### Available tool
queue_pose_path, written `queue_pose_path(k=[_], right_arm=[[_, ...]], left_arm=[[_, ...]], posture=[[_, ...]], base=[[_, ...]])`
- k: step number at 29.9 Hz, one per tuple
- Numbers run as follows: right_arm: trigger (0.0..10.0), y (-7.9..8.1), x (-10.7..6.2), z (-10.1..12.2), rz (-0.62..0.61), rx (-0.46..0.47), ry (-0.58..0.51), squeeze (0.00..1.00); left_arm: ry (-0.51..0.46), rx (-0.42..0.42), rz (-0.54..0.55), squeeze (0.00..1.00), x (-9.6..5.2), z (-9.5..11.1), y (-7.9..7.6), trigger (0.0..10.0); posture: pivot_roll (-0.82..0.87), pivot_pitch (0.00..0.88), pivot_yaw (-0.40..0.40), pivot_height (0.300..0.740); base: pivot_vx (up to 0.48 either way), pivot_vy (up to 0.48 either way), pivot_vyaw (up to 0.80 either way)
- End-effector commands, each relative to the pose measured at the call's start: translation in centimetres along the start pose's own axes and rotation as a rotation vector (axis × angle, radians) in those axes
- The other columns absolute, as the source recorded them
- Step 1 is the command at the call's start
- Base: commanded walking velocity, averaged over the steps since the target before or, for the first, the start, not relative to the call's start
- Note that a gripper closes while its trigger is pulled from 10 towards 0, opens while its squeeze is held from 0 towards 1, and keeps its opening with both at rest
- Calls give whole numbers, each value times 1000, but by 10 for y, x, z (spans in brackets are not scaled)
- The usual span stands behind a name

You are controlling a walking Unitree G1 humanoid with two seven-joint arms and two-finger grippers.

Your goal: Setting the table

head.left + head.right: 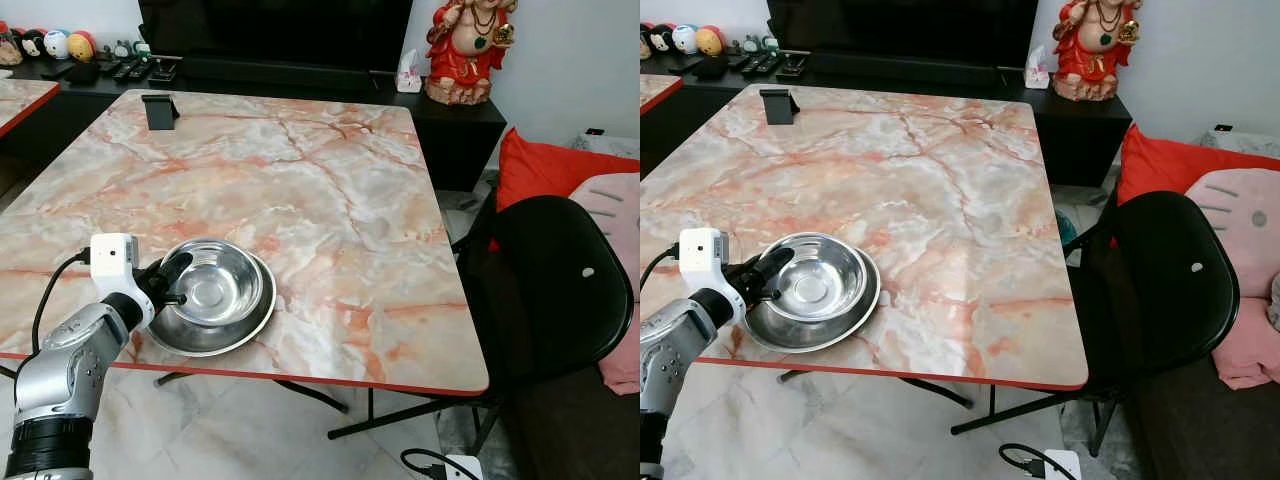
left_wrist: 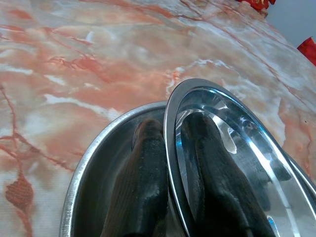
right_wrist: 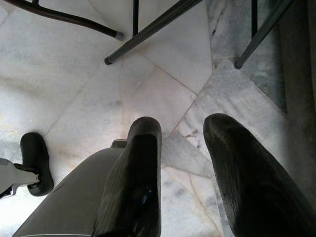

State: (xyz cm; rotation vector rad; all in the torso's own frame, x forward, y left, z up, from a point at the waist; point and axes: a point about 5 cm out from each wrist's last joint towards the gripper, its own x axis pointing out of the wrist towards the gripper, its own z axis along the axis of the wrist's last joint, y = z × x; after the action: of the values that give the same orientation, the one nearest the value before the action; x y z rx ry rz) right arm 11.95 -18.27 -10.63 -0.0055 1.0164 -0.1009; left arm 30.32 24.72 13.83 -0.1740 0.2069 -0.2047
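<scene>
Left gripper pinches the bowl rim at 9 o'clock, fingers closed astride it; bowl nests in plate near the desk front edge. Lift vertically to avoid dragging the plate. Right gripper hangs spread, empty.
</scene>
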Motion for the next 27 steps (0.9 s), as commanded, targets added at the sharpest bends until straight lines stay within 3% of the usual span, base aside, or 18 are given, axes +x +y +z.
queue_pose_path(k=[1,9,11,14,16,19,20,21,23,27], right_arm=[[10000,-3,1,1,-6,-9,4,0],[10000,-3,1,2,-7,-11,4,0],[10000,-3,1,2,-7,-10,3,0],[10000,-3,1,2,-8,-8,3,0],[10000,-3,1,2,-9,-10,3,0],[10000,-3,1,2,-9,-10,3,0],[10000,-3,1,2,-8,-11,3,0],[10000,-3,1,2,-8,-11,3,0],[10000,-3,1,2,-8,-12,3,0],[10000,-3,1,2,-8,-13,3,0]], left_arm=[[21,13,13,0,0,-3,3,10000],[24,14,12,0,0,-4,4,10000],[23,14,11,133,0,-3,4,10000],[23,16,11,141,0,-3,4,10000],[24,19,10,376,0,-3,4,10000],[24,25,15,369,0,-2,6,10000],[24,30,21,263,-1,-1,7,10000],[24,30,21,263,-1,-1,7,10000],[28,44,26,8,-1,-1,9,10000],[35,50,28,0,-1,-1,9,10000]], posture=[[14,0,-67,740],[14,0,-67,740],[13,0,-67,740],[14,0,-67,740],[14,0,-67,740],[16,0,-68,740],[16,0,-68,740],[16,0,-68,740],[19,0,-70,740],[21,0,-71,740]], base=[[0,0,0],[0,0,0],[0,0,0],[0,0,0],[0,0,0],[0,0,0],[0,0,0],[0,0,0],[0,0,0],[0,0,0]])
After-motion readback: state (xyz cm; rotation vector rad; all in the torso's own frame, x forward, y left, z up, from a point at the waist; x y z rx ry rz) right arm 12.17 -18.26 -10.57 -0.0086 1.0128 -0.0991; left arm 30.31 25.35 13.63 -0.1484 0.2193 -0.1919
